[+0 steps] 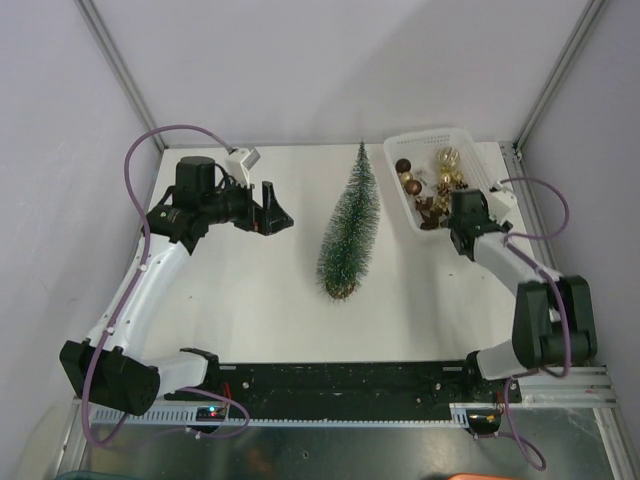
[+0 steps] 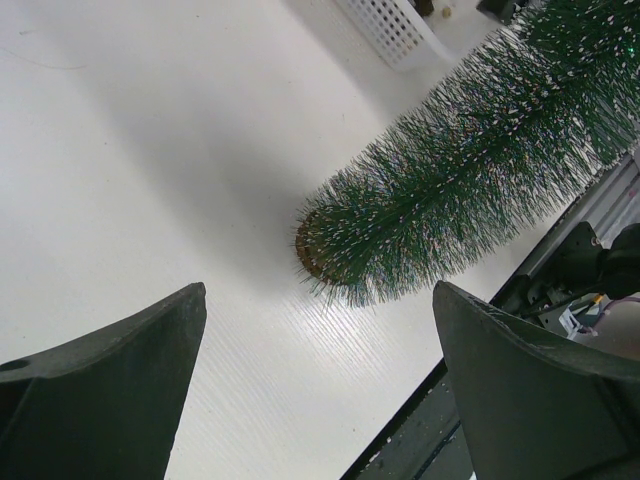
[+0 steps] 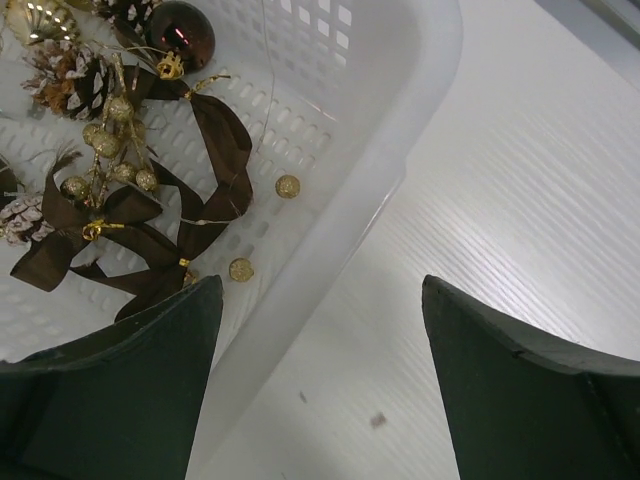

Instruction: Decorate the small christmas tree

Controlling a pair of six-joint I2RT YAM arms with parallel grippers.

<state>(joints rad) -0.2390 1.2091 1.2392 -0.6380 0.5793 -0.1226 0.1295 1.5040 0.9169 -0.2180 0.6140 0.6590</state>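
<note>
White table (image 1: 250, 290). One small christmas tree (image 1: 350, 225), mid-table, between the arms. One white plastic basket (image 1: 428, 136), far right, holding brown and gold baubles (image 1: 410, 183). Left gripper (image 1: 272, 212): left of the tree, apart from it. Right gripper (image 1: 440, 224): at the basket's near end.

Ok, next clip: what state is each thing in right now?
Tree: standing on its base, bare.
Basket: upright, partly filled.
Ornaments: all lying in the basket, none picked up.
Left pincer: open, empty, pointed at the tree.
Right pincer: open, empty, over the basket's rim.
</note>
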